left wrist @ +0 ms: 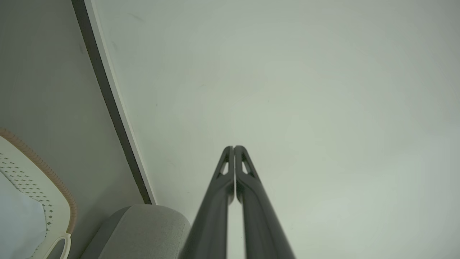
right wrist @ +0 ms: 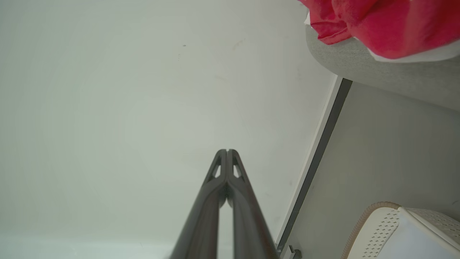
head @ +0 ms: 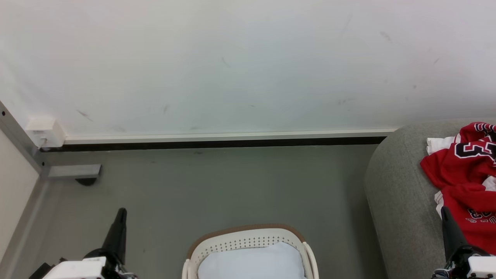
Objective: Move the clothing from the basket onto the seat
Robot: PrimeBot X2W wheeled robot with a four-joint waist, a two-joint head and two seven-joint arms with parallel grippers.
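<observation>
The clothing (head: 465, 182) lies in a crumpled heap on top of the seat (head: 399, 193), a little back from the seat's rounded end that faces the basket (head: 248, 233). The basket stands on the floor (head: 217, 186), near that end of the seat but apart from it. In the part of the basket that is visible, I see only the pale pad (head: 252, 263) and no red fabric, so I judge that the move is done or nearly done.

The garments look light, soft and limp. I expect that they will sag and hang down when lifted, and that the smooth sports fabric can slip out of a shallow pinch. They are not fragile. The best place to hold is probably a raised fold or a thick bunched ridge of the heap, not a flat single layer.

The heap has no clear direction because it is crumpled. Its long axis runs along the seat, from the wall side toward the robot. The piece with the large block numbers is at the wall end and the piece with small lettering is at the near end.

The left gripper (head: 121, 212) and the right gripper (head: 443, 211) both have their fingers pressed together and hold nothing. The right gripper is up in the air, pointing at the wall, and does not touch the cloth.
</observation>
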